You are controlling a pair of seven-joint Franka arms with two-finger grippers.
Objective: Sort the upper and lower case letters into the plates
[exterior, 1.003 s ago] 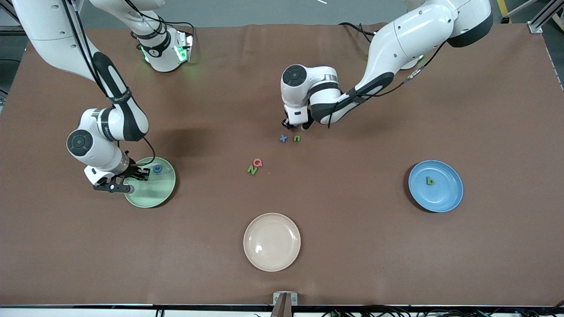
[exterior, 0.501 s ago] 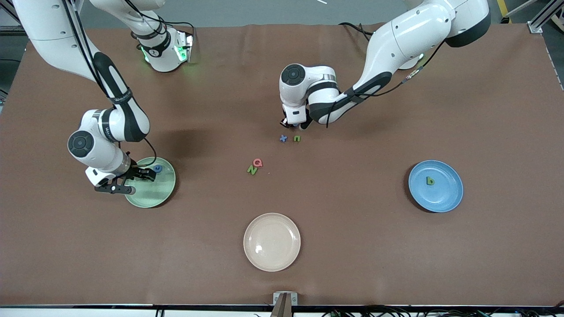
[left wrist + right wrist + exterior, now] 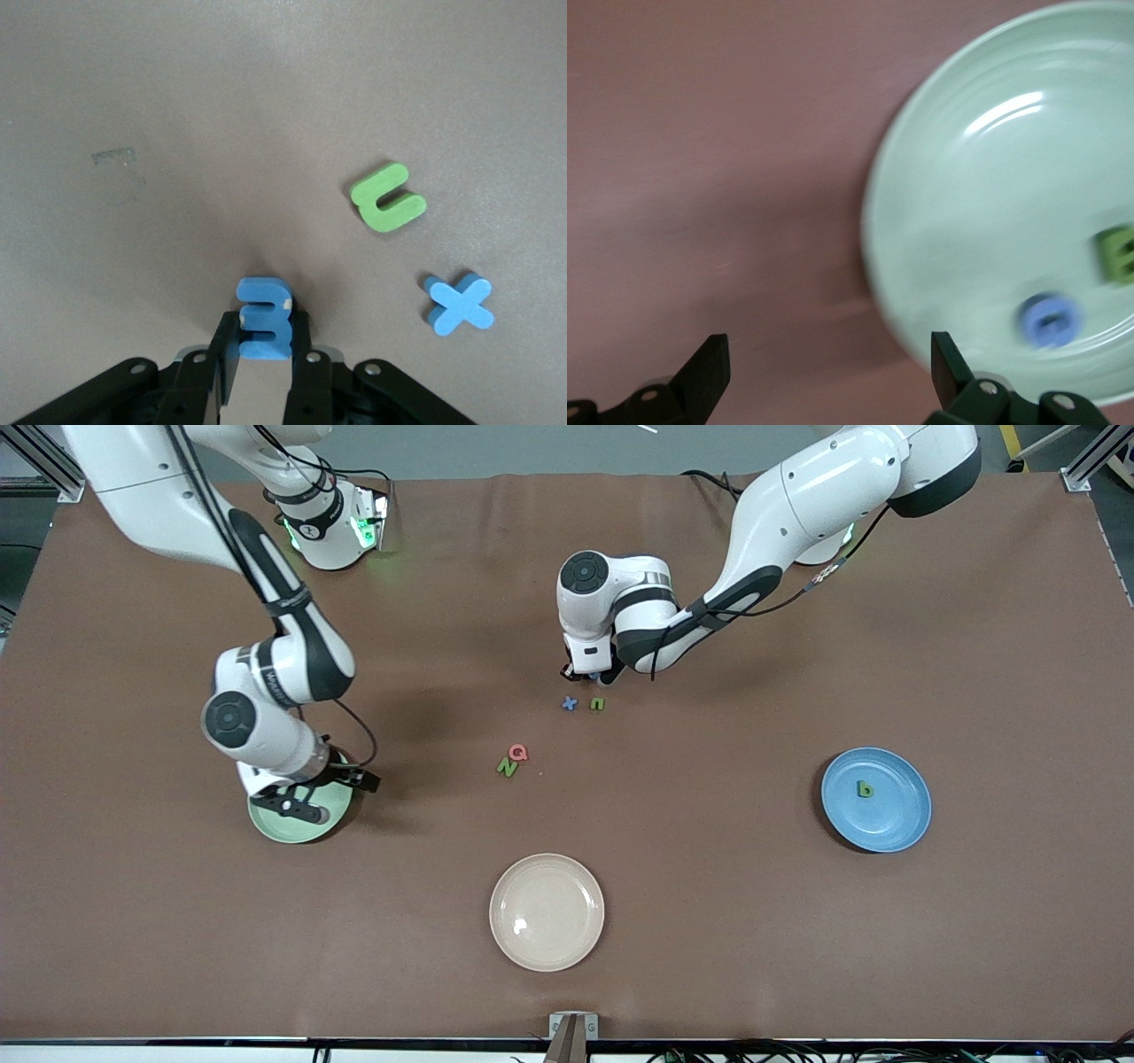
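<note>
The right gripper (image 3: 323, 793) hangs over the mint green plate (image 3: 275, 825), fingers spread wide with nothing between them, and hides most of that plate from the front camera. Its wrist view shows a blurred blue round letter (image 3: 1048, 320) and a green letter (image 3: 1119, 255), cut off at the frame edge, lying in the plate.

Toward the left arm's end from that plate lie a green N (image 3: 507, 767) touching a red Q (image 3: 519, 753), then a blue x (image 3: 570, 703) beside a green n (image 3: 598, 703). The cream plate (image 3: 547, 911) sits nearer the camera.

The left gripper (image 3: 263, 354) is clamped on a blue letter (image 3: 264, 316) of unclear identity.

The sky blue plate (image 3: 875, 800) holds a green b (image 3: 865, 788).
</note>
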